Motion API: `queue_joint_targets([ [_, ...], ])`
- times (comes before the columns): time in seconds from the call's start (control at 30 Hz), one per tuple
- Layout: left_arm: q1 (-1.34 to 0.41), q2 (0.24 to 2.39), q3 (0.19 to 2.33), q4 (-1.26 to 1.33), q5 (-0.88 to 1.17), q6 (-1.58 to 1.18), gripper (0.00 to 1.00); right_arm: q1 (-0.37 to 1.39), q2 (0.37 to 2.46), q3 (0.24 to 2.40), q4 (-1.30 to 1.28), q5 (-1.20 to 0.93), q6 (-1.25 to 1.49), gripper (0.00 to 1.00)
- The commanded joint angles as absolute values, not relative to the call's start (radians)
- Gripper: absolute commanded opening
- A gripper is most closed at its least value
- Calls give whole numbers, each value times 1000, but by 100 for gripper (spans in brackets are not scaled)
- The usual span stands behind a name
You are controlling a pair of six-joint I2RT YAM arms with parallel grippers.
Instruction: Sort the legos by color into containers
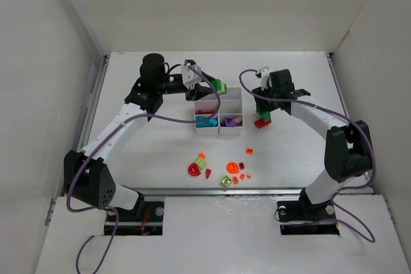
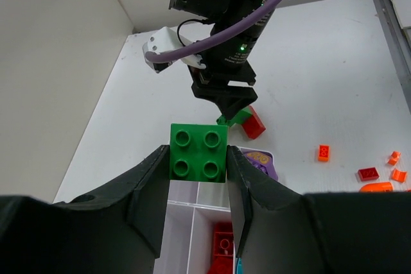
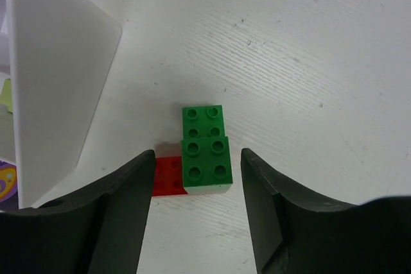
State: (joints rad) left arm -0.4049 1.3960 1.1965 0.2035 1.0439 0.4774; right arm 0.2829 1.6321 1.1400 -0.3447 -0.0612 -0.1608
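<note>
Placing: green brick (image 2: 198, 153) aloft.
Your left end effector (image 2: 198, 158) clamps it over the containers (image 1: 232, 96); right end effector (image 3: 198, 155) open. Right comes over to the brick next.

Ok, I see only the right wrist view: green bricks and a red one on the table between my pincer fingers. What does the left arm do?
Observer: The left pincer is shut on a green four-stud brick, held over the far end of the white organiser.
Operator: Is any teal sorted already?
Observer: Yes, teal pieces lie in the near-left compartment.
Operator: And what is not yet sorted?
Observer: Loose pieces in red, orange and lime lie on the table, on the near side of the organiser.
</note>
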Motion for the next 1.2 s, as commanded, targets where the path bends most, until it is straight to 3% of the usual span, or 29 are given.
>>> queue_joint_targets([
  [0.0,-410,1356,1209,252,1080,462,0,288,1583,1167,-310,-72,-160,61],
  [0.13,-410,1365,1218,252,1080,462,0,288,1432,1082,-195,-147,-234,61],
  [0.27,-410,1365,1218,252,1101,462,0,345,1216,1005,-150,-592,-512,63],
  [0.33,-410,1374,1218,252,1124,462,0,403,1165,982,-132,-669,-647,68],
  [0.57,-419,1374,1218,252,1160,453,0,543,1176,1051,-84,-558,-647,75],
  [1.17,-428,1411,1236,123,1227,534,0,552,1325,1204,-26,-701,-597,75],
])
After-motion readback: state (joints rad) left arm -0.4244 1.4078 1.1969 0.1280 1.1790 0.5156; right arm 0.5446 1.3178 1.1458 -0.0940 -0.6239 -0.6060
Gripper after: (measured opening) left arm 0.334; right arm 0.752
